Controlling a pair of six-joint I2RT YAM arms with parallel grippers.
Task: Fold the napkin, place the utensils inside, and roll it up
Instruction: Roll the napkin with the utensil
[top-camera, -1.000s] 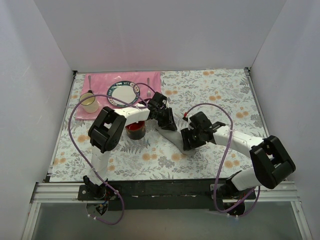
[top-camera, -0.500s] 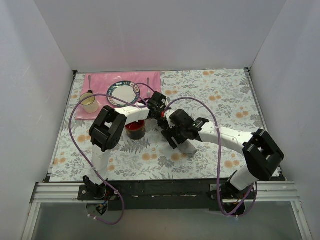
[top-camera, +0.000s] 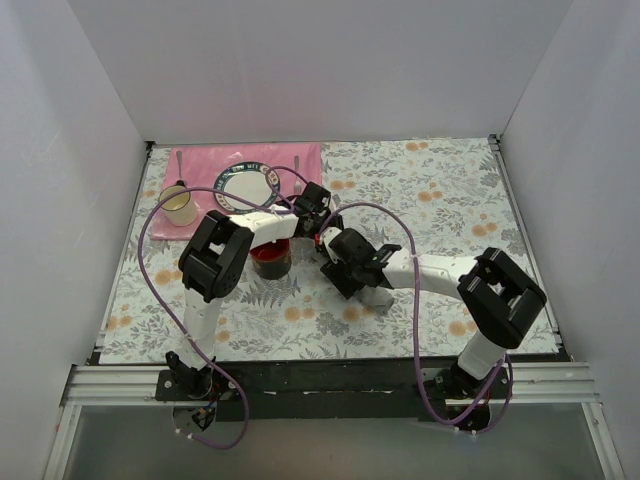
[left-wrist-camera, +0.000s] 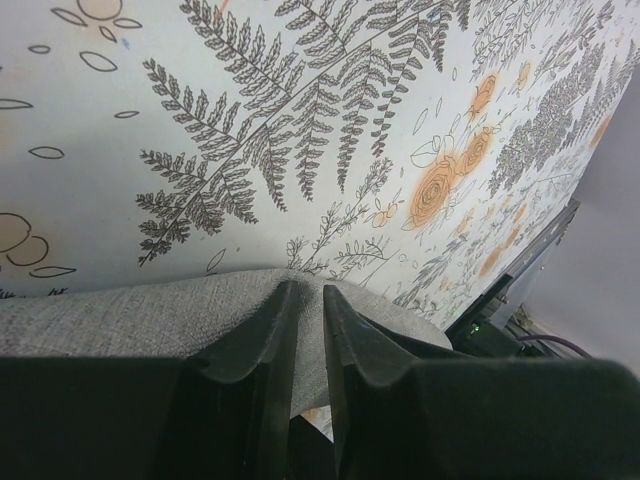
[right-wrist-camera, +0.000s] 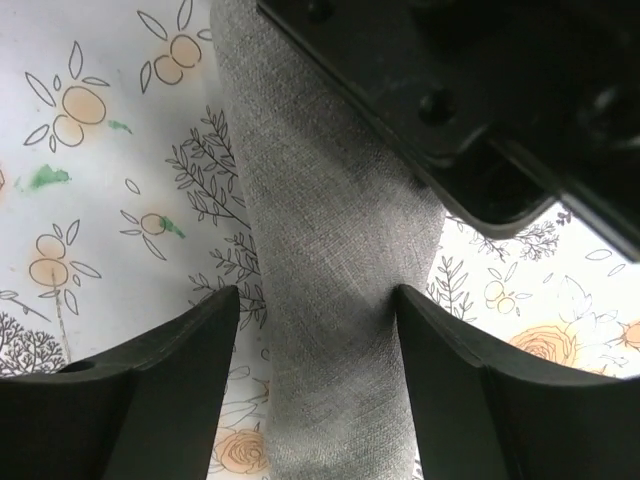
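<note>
At the middle of the table (top-camera: 440, 190), pinching a raised ridge of the napkin (right-wrist-camera: 330, 250) with the left claw (left-wrist-camera: 305, 290), fingers clenching grey cloth near its edge. Straddling that narrow strip with the right claw (right-wrist-camera: 312, 297), fingers spreading wide, released. Crowding in from 9 to 11 o'clock: red cup (top-camera: 271, 260), plate (top-camera: 245, 185), mug (top-camera: 180, 206), pink placemat (top-camera: 200, 160). Leaving open floral surface from 12 through 4 o'clock.

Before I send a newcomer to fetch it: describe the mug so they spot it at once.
Find the pink placemat at the far left. At its near left corner stands the mug: pale yellow, unlike the flat white plate beside it and the dark red container.
</note>
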